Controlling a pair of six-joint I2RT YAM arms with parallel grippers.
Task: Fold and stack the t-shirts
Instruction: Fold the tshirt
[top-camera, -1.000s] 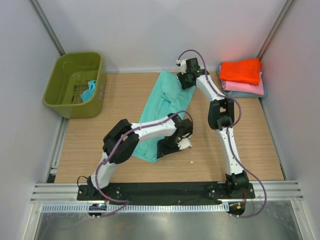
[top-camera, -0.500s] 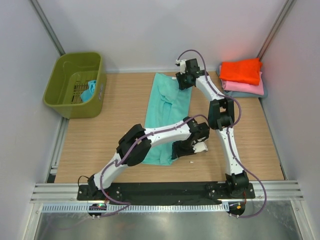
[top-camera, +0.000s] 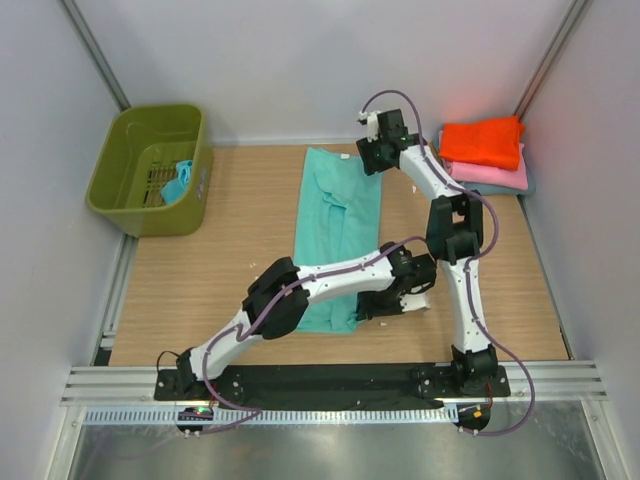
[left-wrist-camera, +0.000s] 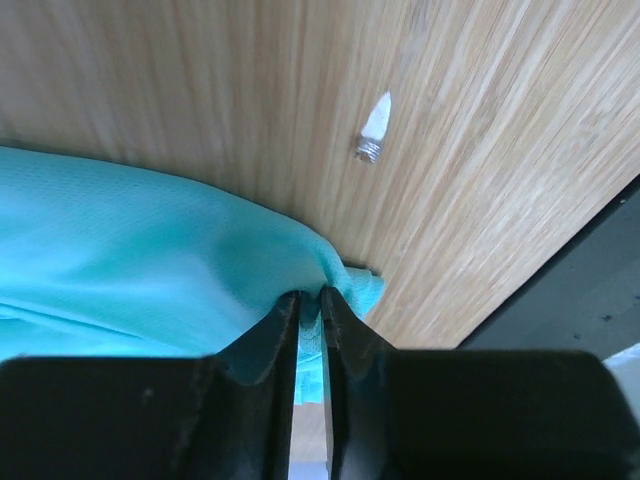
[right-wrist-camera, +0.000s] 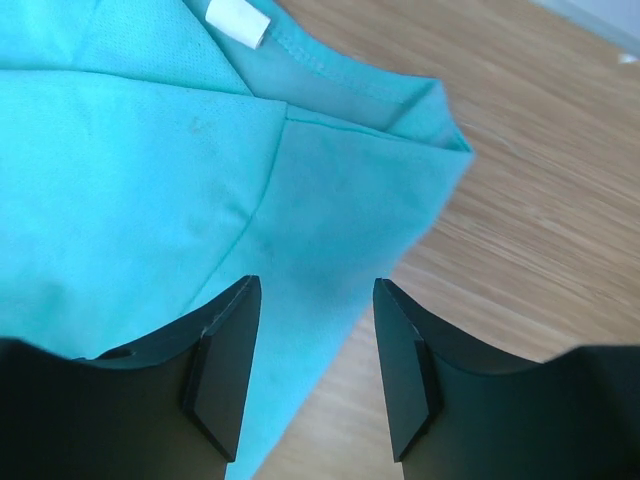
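Two grippers on one teal t-shirt (top-camera: 335, 230); it lies as a long narrow strip mid-surface (top-camera: 230, 260), collar end far, hem end near. My left gripper (left-wrist-camera: 310, 297) is at the near right corner, fingers almost together with the hem fold pinched between them; my right gripper (right-wrist-camera: 313, 300) hangs over the far right corner by the collar label (right-wrist-camera: 238, 20), fingers apart, nothing in them. My read: lengthwise fold is in, cross fold is next. To do it well: equal bite on both corners; lift level; lay one end on the other, edges flush, no drag wrinkles; then onto the stack far right, orange t-shirt (top-camera: 482, 142) on pink t-shirt (top-camera: 490, 172). Spare teal t-shirt (top-camera: 176, 183) waits in the basket (top-camera: 120, 190).
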